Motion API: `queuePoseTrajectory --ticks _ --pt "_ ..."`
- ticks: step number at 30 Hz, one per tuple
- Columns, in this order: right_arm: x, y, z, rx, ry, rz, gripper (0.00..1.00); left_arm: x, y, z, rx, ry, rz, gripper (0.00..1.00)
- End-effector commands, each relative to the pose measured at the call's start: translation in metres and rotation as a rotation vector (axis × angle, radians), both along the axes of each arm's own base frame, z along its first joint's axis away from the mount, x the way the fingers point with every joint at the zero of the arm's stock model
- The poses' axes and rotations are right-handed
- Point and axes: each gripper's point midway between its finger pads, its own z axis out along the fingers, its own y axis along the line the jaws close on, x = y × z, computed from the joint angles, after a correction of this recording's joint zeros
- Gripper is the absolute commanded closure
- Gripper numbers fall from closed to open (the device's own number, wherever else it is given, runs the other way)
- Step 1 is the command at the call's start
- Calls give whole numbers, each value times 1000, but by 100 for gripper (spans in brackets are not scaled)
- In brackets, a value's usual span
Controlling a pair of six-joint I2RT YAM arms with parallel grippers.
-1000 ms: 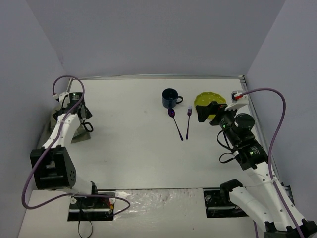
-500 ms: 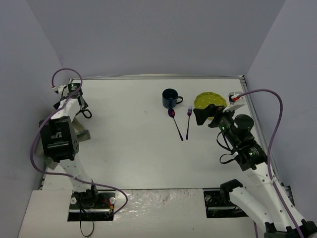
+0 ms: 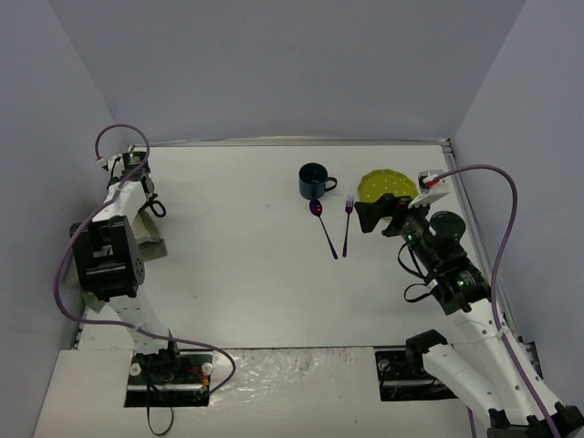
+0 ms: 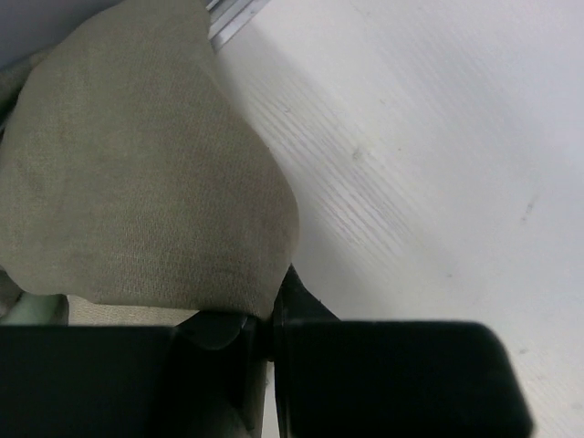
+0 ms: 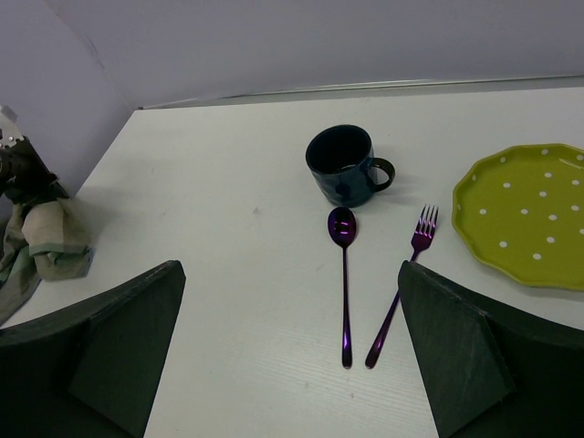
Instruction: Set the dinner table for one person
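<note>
Table [image 3: 237, 283], white and broad, lies beneath both my arms. My right pincer [image 5: 292, 347] hangs over its right side, jaws spread wide, holding nothing. Beyond it lie a purple spoon [image 5: 344, 274] and fork [image 5: 401, 292], side by side and apart, bowl and tines pointing away. Past them stands a dark mug [image 5: 342, 164], with a yellow dotted plate [image 5: 525, 214] to its right. At the far left edge my left pincer [image 4: 260, 333] is pinched tight on a bunched cloth [image 4: 137, 182].

- Couldn't read any text, brand or number anywhere on the dinner table [image 3: 237, 274] or the stuff on it.
- The little red-and-white tag [image 3: 431, 178] on the right arm was too small to make out.
</note>
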Motion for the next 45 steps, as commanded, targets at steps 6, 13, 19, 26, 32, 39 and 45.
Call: queuePoseTrajectory --ticks 6,13,19,26,32,39,45 --pt "9 11 24 32 -61 34 0 11 -125 132 -232 -377 -243 100" --pt "17 35 17 27 -12 137 0 -12 -242 176 -520 -587 -402 100" --pt "24 65 -13 -14 75 240 0 -38 -334 168 -653 -638 -555 97" --pt "27 105 -79 -142 187 305 0 -49 -389 103 -701 -484 -686 70" --pt "32 130 -121 -206 247 375 0 -59 -367 115 -599 -428 -713 24" --pt "58 143 -164 -294 308 386 4 -72 -254 133 -470 -397 -545 11" --pt "81 144 -196 -316 366 378 12 -107 -177 118 -433 -360 -392 11"
